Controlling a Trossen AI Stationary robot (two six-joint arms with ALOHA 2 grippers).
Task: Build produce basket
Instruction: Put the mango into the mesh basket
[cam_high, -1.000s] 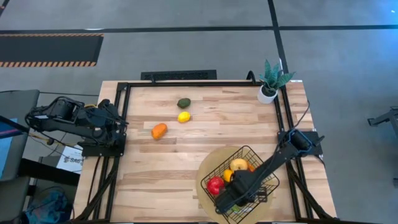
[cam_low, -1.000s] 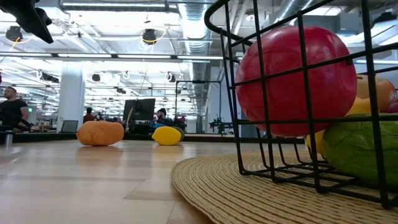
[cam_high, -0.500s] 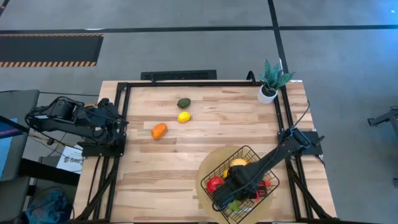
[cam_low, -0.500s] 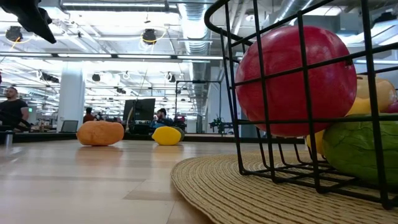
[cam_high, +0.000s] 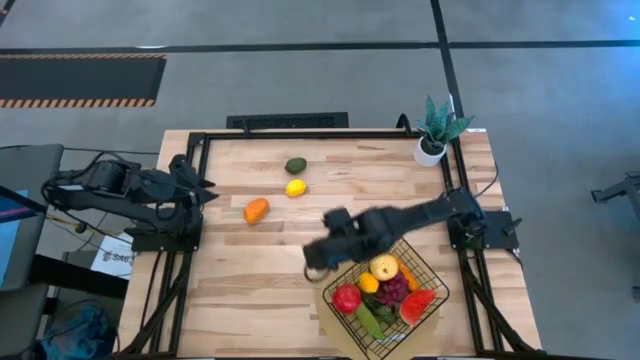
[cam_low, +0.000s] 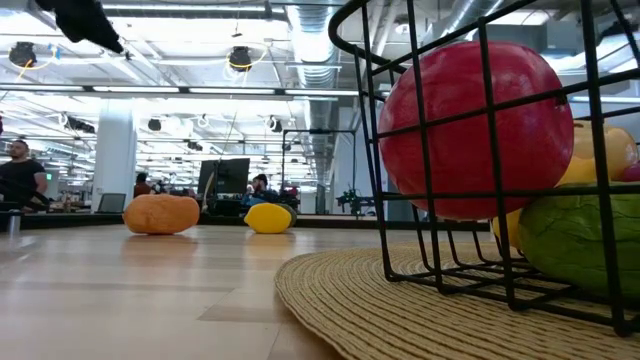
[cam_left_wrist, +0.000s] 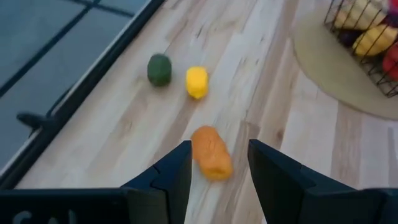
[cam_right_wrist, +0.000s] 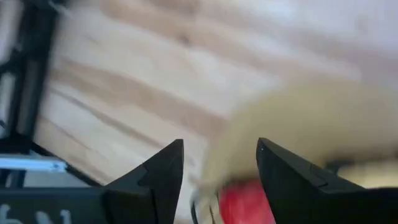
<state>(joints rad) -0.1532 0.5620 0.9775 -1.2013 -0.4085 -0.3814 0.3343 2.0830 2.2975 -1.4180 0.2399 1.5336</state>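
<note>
Three pieces lie loose on the surface far-left of the basket (cam_high: 385, 300): an oblong orange (cam_high: 256, 210) one, a lemon (cam_high: 295, 187) and an avocado (cam_high: 295, 165). They look light, hard and smooth, likely to roll, so grip across the middle. The left gripper (cam_left_wrist: 217, 171) and right gripper (cam_right_wrist: 219, 168) both have fingers spread, empty.

- Right gripper (cam_right_wrist: 219, 171), its two dark fingers spread apart, empty
- Light wooden plank table (cam_right_wrist: 155, 68) beyond
- Blurred round tan mat (cam_right_wrist: 311, 118)
- Red rounded fruit (cam_right_wrist: 245, 204) between the fingers

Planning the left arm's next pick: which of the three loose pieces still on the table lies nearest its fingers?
The orange piece: it sits closest to the left gripper, with the lemon and dark green piece farther along the table.
</note>
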